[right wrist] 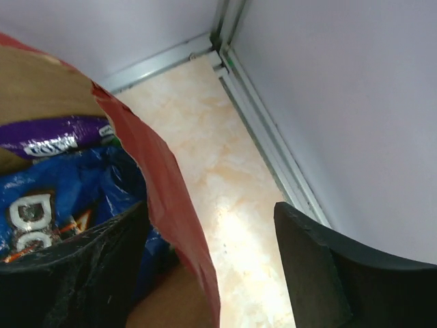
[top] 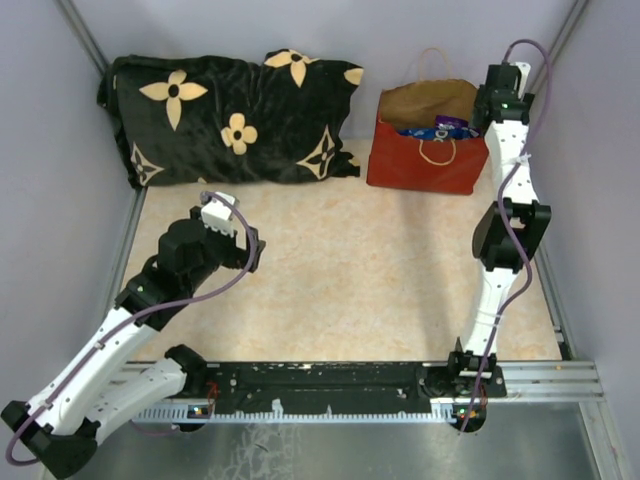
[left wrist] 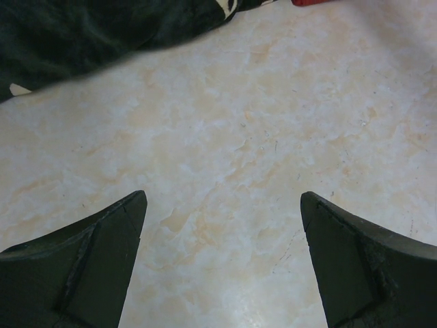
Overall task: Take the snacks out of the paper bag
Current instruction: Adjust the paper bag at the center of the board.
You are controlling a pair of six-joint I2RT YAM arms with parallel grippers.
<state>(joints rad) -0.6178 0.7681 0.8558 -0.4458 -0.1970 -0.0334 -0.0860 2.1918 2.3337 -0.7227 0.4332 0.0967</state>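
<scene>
1. Upright on the table (top: 350,280) in the far right corner: the paper bag (top: 412,165), mouth open to the top, so reachable from above.
2. Inside the bag, none out yet: the snacks (top: 440,130). Uppermost, the blue chip bag (right wrist: 41,205); just past it, toward the bag's far side, a purple packet (right wrist: 61,137).
3. At the bag's right rim: the right gripper (right wrist: 208,208), fingers wide apart. One finger down inside the bag against or just above the chip bag, the other outside, the bag's red wall between the two. Nothing gripped, as far as visible.
4. Probably lowered there to grip the bag's right rim. Well placed for pinching the bag's wall.
5. Well apart from the bag, off toward its near left: the left gripper (left wrist: 222,205), fingers spread wide, holding nothing, well above bare table. Probably kept there out of the way, or ready to steady the bag.
6. Just beside the bag's left side: the pillow (top: 230,120), no part in the job.
</scene>
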